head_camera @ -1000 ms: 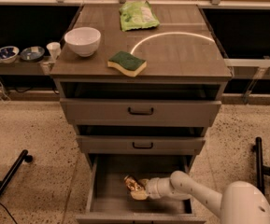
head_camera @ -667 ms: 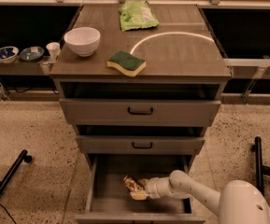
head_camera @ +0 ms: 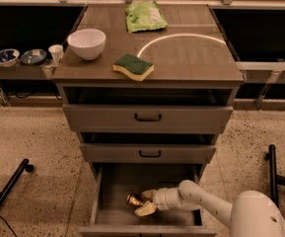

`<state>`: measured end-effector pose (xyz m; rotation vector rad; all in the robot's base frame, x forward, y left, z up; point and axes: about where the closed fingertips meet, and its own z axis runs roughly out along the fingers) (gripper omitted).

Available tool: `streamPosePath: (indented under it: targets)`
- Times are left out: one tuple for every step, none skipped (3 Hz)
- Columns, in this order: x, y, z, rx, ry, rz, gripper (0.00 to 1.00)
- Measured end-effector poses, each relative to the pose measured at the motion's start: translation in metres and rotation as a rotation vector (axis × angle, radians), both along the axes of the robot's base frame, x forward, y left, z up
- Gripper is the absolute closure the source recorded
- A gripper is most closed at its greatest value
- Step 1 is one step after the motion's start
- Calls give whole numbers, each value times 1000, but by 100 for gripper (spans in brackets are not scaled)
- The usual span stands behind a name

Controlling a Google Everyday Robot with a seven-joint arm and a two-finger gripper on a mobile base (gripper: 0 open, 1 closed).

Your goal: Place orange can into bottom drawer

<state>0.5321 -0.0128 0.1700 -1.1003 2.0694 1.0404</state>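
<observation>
The bottom drawer (head_camera: 107,189) is pulled open at the foot of the grey-brown cabinet. My gripper (head_camera: 141,203) reaches into it from the right on a white arm (head_camera: 201,201). Its two pale fingers (head_camera: 147,210) sit on either side of the orange can (head_camera: 132,199), which lies low over the drawer floor near the middle. The gripper is open around the can. The can's far side is hidden by the fingers.
On the cabinet top stand a white bowl (head_camera: 87,43), a green and yellow sponge (head_camera: 133,66) and a green crinkly bag (head_camera: 144,16). The two upper drawers (head_camera: 148,117) are slightly open. Small bowls and a cup (head_camera: 56,53) sit on a shelf at the left. Black legs (head_camera: 272,172) stand on the floor at either side.
</observation>
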Motion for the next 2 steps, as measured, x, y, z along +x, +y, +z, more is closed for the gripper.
streamPosePath:
  targets:
    - [0,0,0,0,0,0,0]
    - [0,0,0,0,0,0,0]
